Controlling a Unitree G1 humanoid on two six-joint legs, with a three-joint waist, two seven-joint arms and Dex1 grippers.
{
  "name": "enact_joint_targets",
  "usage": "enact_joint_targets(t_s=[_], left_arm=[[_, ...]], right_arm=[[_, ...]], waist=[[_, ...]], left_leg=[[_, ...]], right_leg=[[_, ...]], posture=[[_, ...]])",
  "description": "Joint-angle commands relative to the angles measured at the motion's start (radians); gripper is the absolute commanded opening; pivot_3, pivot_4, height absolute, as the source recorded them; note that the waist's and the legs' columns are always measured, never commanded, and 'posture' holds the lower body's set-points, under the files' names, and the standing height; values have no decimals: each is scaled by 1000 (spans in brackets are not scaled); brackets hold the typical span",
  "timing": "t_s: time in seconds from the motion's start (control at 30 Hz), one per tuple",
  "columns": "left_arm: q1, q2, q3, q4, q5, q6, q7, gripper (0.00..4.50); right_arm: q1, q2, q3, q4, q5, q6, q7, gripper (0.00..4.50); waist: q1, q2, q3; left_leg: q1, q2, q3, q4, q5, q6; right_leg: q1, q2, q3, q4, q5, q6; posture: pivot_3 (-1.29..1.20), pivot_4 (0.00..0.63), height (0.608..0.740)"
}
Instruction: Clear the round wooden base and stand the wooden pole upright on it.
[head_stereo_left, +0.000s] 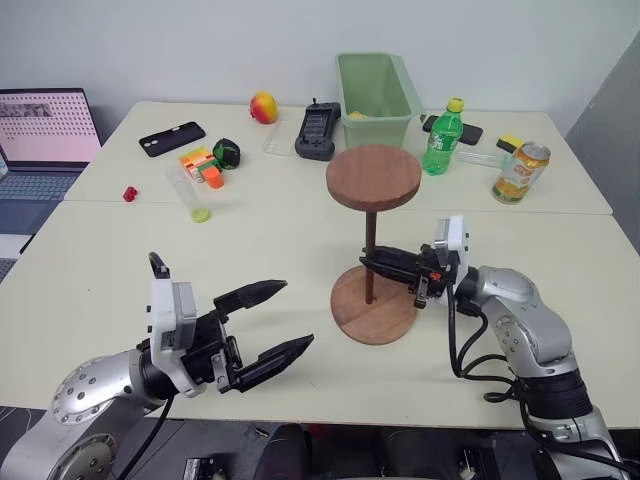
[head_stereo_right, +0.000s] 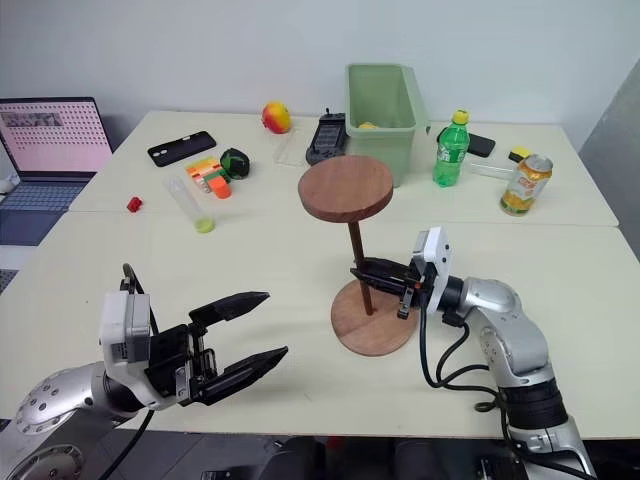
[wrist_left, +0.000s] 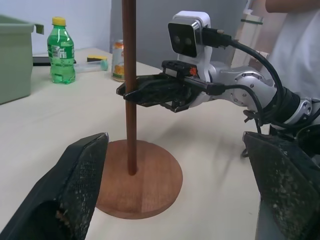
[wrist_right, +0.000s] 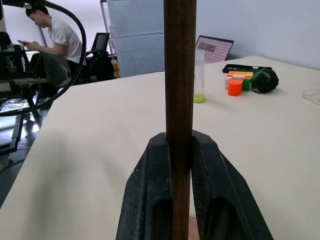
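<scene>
Near table edge, centre-right: wooden pole (head_stereo_left: 370, 255) upright on round wooden base (head_stereo_left: 374, 305), disc end up. Right gripper (head_stereo_left: 385, 263) clamped on lower rod. Left gripper (head_stereo_left: 277, 320) spread wide, empty. Pole likely stiff, light, top-heavy; low hold suits.

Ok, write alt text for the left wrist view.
The right gripper is shut on the wooden pole, which stands upright in the centre of the round wooden base on a cream table. The open left gripper's fingers frame the foreground; a green bottle and a can stand behind.
</scene>
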Motion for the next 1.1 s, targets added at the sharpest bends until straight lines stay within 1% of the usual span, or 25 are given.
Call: enact_joint_targets(t_s=[0.03,0.5,0.77,1.1], left_arm=[[4,15,-1,-7,0,-20,-11,4500],[-14,18,-4,42,58,-58,-5,4500],[-28,23,-10,34,38,-43,9,4500],[-30,28,-11,27,23,-35,21,4500]], right_arm=[[13,-7,-4,-17,-4,-42,0,185],[42,-49,-8,13,-7,-80,11,185],[57,-50,-5,-3,16,-52,2,185],[116,-38,21,-60,16,-50,-19,185]], waist=[[0,0,0],[1,0,0],[1,0,0],[1,0,0]], left_leg=[[0,0,0,0,0,0],[0,0,0,0,0,0],[0,0,0,0,0,0],[1,0,-1,0,0,0]], right_leg=[[0,0,0,0,0,0],[0,0,0,0,0,0],[1,0,0,0,0,0],[1,0,0,0,0,0]], posture=[[0,150,740],[0,150,740],[0,150,740],[0,150,740]])
